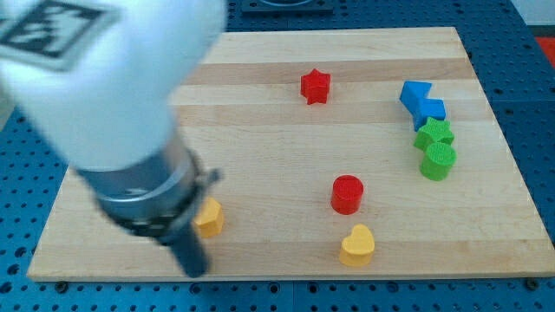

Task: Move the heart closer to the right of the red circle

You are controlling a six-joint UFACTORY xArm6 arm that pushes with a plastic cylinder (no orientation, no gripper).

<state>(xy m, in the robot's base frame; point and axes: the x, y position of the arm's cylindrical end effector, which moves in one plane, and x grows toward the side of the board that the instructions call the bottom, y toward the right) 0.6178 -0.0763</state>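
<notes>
The yellow heart (356, 245) lies near the board's bottom edge, just below and slightly right of the red circle (347, 193). The two are close but apart. My arm comes in large and blurred from the view's top left. The dark rod ends at my tip (194, 269) near the board's bottom edge at the view's left, well left of the heart. A second yellow block (209, 217), shape unclear, sits right beside the rod, partly hidden by it.
A red star (316, 87) sits at top centre. At the right, a blue block (421, 102) touches a green block (434, 134) with a green cylinder (438, 160) just below it. The wooden board (260, 139) lies on a blue perforated table.
</notes>
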